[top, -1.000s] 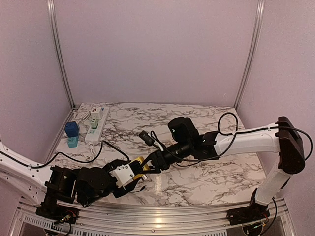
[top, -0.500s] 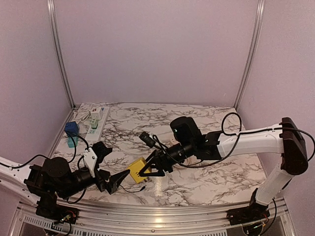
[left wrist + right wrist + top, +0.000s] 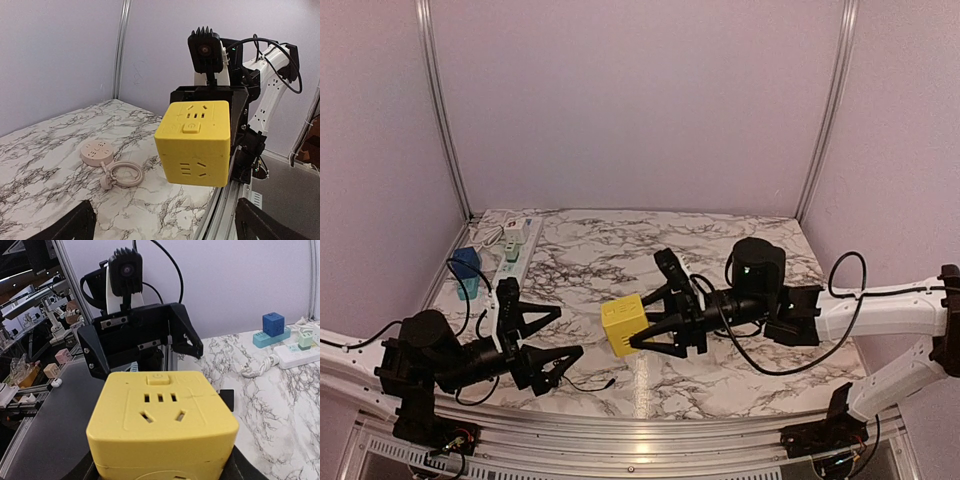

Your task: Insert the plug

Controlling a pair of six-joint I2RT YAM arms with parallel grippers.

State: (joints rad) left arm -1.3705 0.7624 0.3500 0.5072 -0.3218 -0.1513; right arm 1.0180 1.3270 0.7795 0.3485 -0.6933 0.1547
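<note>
Left claw hangs wide apart and empty, facing the yellow socket cube, which the right claw clamps in mid-air just ahead of it. A beige plug lies unheld on the bench, below and beyond the empty claw. The cube seems to be pinched only near its rear, so a hard or off-line push could twist it loose or bend the prongs.

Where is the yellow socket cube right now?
In the top view, the yellow socket cube is held by the right gripper above the middle of the marble table, with the open left gripper to its left.
</note>
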